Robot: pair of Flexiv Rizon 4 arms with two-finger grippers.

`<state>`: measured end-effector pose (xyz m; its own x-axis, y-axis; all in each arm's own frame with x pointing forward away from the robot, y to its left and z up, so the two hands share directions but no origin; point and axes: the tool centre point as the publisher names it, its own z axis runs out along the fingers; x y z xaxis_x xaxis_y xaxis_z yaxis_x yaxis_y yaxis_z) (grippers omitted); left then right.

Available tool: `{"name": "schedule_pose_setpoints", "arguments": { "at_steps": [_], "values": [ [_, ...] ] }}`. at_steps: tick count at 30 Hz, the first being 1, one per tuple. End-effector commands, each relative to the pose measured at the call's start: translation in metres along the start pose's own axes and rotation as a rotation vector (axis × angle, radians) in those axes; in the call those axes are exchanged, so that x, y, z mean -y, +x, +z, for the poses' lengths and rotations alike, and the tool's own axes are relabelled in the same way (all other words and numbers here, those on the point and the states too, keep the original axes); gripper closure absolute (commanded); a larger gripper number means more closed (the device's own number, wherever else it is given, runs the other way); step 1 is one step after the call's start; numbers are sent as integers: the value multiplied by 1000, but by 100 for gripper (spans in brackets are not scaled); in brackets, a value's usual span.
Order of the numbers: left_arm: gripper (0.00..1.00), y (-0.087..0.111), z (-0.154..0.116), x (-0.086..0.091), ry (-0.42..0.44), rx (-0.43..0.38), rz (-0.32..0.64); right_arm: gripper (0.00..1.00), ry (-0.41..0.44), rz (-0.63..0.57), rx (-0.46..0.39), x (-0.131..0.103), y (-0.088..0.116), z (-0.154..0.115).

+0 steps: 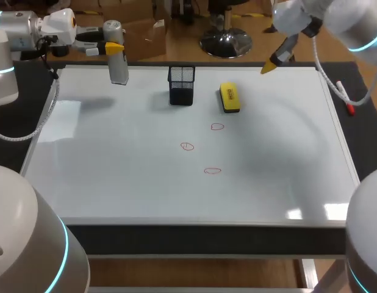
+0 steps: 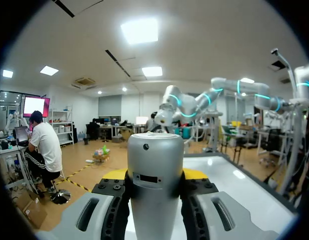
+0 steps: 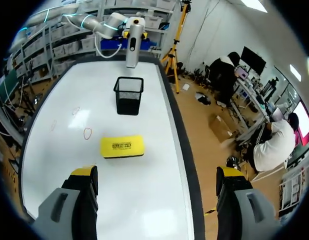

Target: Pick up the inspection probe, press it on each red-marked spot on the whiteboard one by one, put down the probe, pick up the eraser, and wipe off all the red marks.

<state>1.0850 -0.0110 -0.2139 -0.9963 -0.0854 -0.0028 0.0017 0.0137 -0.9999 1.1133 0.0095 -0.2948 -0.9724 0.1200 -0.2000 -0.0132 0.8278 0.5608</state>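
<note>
While left end effector (image 1: 114,47) clamps inspection probe (image 1: 119,70) by upper body, probe hangs upright over whiteboard (image 1: 115,183) far-left corner, well apart from red marks (image 1: 187,146). Looks rigid, smooth metal, likely slippery: firm side grip suits. Right end effector (image 3: 157,172) released, spread wide, eraser (image 3: 122,146) ahead.

Probe (image 2: 155,150) lower end visible in head view, left gripper (image 2: 154,174) tip showing in front of it

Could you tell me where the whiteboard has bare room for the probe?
Free: the left side of the whiteboard, its right side past the eraser, and the near strip. Crowded: the middle, with mesh cup, eraser and three red marks.
</note>
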Motion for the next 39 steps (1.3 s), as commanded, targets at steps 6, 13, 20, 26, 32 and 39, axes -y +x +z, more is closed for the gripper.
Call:
{"name": "schedule_pose_setpoints", "arguments": {
  "at_steps": [6, 13, 20, 26, 32, 39],
  "values": [
    [100, -1, 0, 1, -1, -2, -1, 0, 582, -231, -511, -4, 1, 3],
    [100, -1, 0, 1, -1, -2, -1, 0, 582, -231, -511, -4, 1, 3],
    [100, -1, 0, 1, -1, -2, -1, 0, 582, -231, -511, -4, 1, 3],
    [100, -1, 0, 1, -1, -2, -1, 0, 582, -231, -511, -4, 1, 3],
    [100, -1, 0, 1, -1, -2, -1, 0, 618, -432, -617, -11, 4, 27],
    [100, -1, 0, 1, -1, -2, -1, 0, 571, -648, -617, -11, 22, 39]
  ]
}}
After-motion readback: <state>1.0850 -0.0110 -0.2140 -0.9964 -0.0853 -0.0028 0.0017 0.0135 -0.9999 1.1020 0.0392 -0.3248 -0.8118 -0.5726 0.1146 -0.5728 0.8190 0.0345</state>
